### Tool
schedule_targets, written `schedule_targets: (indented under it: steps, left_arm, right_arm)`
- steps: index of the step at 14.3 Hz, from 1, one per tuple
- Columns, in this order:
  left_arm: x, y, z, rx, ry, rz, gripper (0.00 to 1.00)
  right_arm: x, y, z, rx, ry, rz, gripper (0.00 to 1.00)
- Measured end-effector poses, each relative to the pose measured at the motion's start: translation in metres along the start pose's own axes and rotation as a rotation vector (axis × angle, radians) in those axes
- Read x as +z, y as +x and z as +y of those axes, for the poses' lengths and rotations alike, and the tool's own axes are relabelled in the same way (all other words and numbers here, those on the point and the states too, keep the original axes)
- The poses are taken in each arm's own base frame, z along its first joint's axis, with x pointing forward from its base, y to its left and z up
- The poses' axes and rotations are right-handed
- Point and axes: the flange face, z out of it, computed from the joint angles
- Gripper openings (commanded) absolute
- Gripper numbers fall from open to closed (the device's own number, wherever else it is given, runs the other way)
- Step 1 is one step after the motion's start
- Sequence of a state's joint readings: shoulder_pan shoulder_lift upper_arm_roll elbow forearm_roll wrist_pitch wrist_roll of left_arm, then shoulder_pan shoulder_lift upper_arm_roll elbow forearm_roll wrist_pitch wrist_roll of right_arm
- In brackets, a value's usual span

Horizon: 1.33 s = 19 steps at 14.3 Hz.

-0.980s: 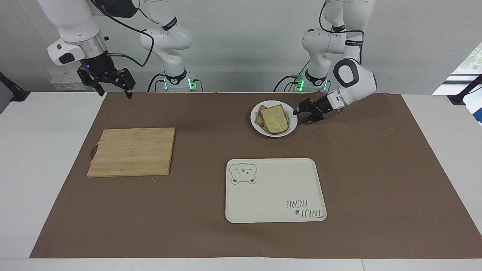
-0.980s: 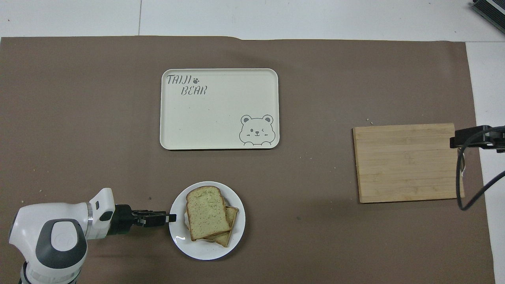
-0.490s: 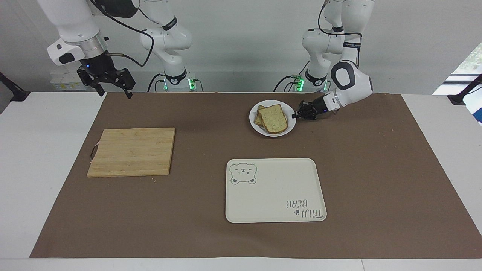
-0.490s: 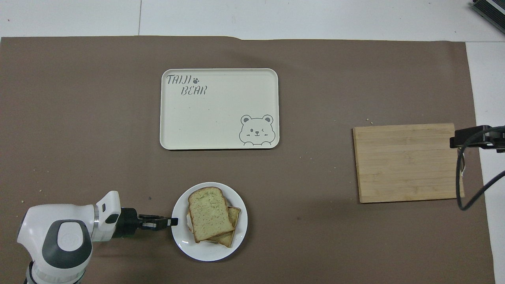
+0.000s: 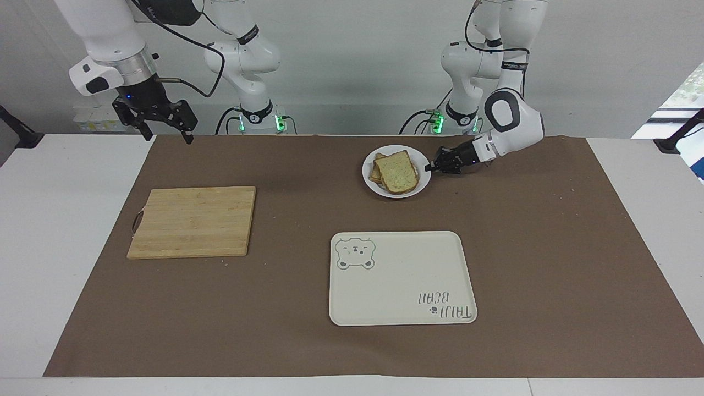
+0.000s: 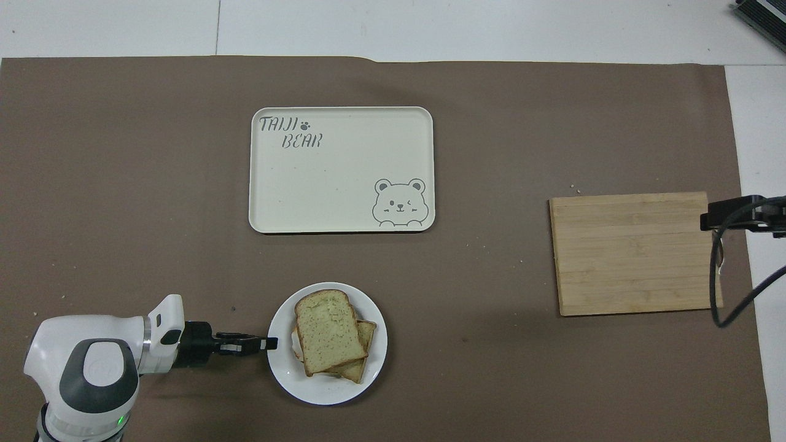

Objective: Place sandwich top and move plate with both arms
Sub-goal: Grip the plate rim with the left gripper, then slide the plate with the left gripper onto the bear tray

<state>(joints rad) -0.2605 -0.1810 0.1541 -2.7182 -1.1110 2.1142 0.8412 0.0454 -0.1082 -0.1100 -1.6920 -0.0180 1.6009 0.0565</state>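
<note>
The small white plate (image 5: 423, 179) sits on the brown mat close to the robots. The sandwich top (image 5: 397, 170), a speckled bread slice, lies on a lower slice (image 6: 363, 353) on the plate (image 6: 319, 393). My left gripper (image 5: 432, 168) reaches in low and slanting down from the left arm's end and is shut on the plate's rim; it also shows in the overhead view (image 6: 270, 344). My right gripper (image 5: 165, 129) hangs open and empty, raised over the mat's corner near the right arm's base, and waits.
A cream bear tray (image 5: 401, 278) lies farther from the robots than the plate. A wooden cutting board (image 5: 192, 221) lies toward the right arm's end. In the overhead view the right gripper (image 6: 737, 218) overlaps the board's edge (image 6: 632, 255).
My left gripper was open beside the plate, then closed on its rim. The plate with the bread shifted slightly toward the right arm's end. The right arm stayed still.
</note>
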Motion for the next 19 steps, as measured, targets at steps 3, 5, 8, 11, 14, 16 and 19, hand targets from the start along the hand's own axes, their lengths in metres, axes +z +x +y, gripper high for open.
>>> schedule_targets:
  steps: [3, 5, 8, 11, 14, 16, 19]
  left_arm:
    - [-0.030, 0.038, 0.003, 0.003, -0.061, 0.034, 0.00]
    - [-0.052, 0.067, 0.002, 0.010, -0.097, 0.057, 0.00]
    - [-0.068, 0.107, 0.006, 0.037, -0.100, 0.089, 0.00]
    - [-0.074, 0.154, 0.016, 0.053, -0.119, 0.150, 0.00]
    - [-0.075, 0.206, 0.034, 0.030, -0.102, 0.177, 0.00]
    - [-0.068, 0.236, 0.045, 0.000, -0.087, 0.199, 0.00]
    - [-0.050, 0.266, 0.046, -0.018, -0.073, 0.215, 0.00]
  right_arm:
    - [0.000, 0.000, 0.000, 0.000, 0.000, 0.000, 1.00]
    - [0.000, 0.000, 0.000, 0.000, 0.000, 0.000, 1.00]
    - [0.000, 0.000, 0.000, 0.000, 0.000, 0.000, 1.00]
    - [0.000, 0.000, 0.000, 0.000, 0.000, 0.000, 1.00]
    - [0.000, 0.000, 0.000, 0.000, 0.000, 0.000, 1.00]
    - [0.000, 0.000, 0.000, 0.000, 0.000, 0.000, 1.00]
    - [0.000, 0.000, 0.000, 0.000, 0.000, 0.000, 1.00]
